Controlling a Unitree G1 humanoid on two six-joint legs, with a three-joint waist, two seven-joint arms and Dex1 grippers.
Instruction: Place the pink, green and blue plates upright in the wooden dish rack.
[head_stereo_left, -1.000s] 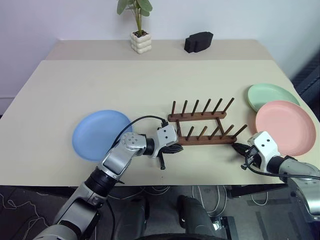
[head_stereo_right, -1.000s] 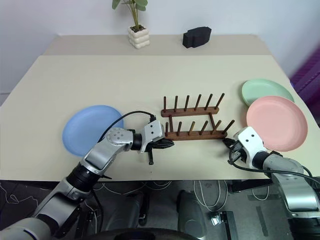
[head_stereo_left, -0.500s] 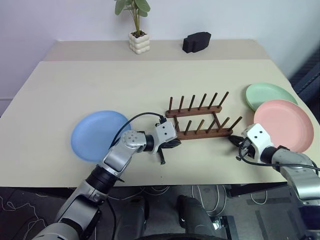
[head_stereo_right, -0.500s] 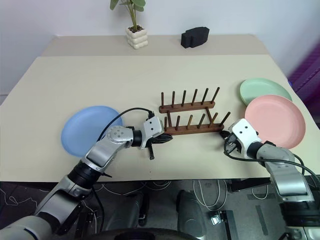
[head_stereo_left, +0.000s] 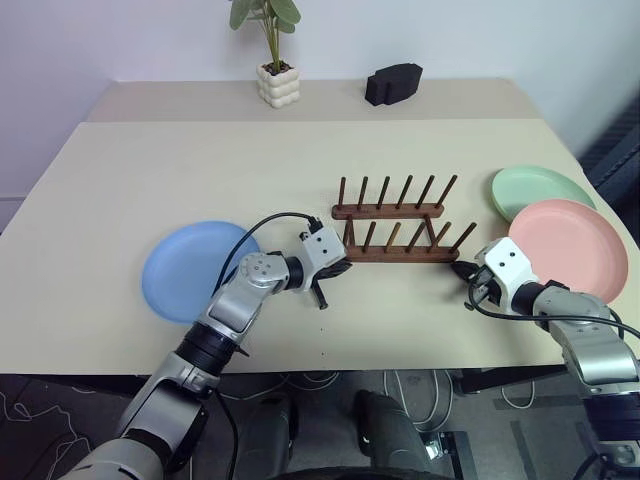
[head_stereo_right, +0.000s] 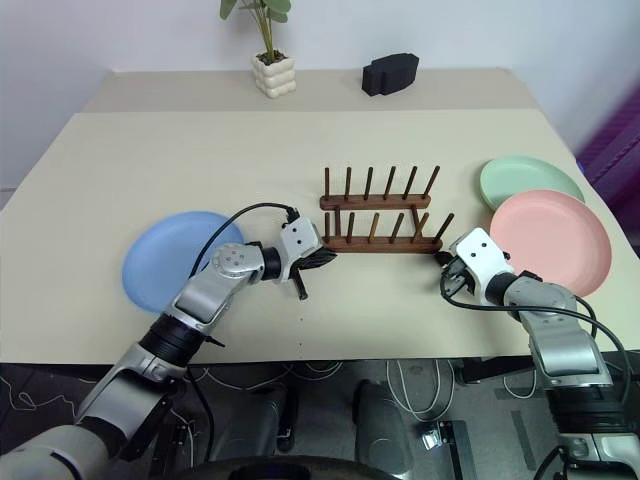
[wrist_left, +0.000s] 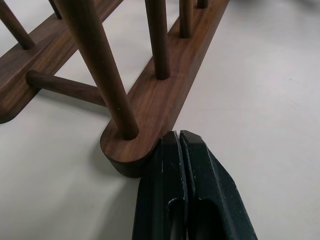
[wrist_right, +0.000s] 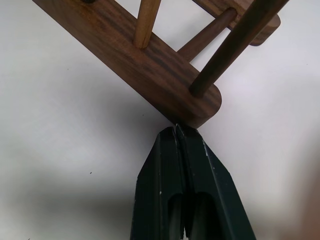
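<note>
a humanoid robot's two arms bracket an empty wooden dish rack (head_stereo_left: 394, 222) on a beige table (head_stereo_left: 200, 170), with none of the three plates yet loaded. the left gripper (wrist_left: 179, 145), its two black fingers pressed together on nothing, has its tips against the rounded end of the rack's near rail; the right gripper (wrist_right: 176, 134), likewise pinched together and empty, touches the opposite end of the same rail. judged from that stance, the robot is nudging or squaring the rack rather than picking anything up.

the blue plate (head_stereo_left: 195, 268) lies flat on the table to the robot's left, just behind the left arm. the pink plate (head_stereo_left: 568, 250) lies flat at the right edge of the table, overlapping the near rim of the green plate (head_stereo_left: 540, 190) behind it. the rack stands between the two groups, its pegs bare.

all three placements remain: each plate must still be grasped, tipped upright and slotted between pegs. a potted plant (head_stereo_left: 275, 55) and a small black object (head_stereo_left: 396, 83) sit at the table's far side, well apart from the work.
</note>
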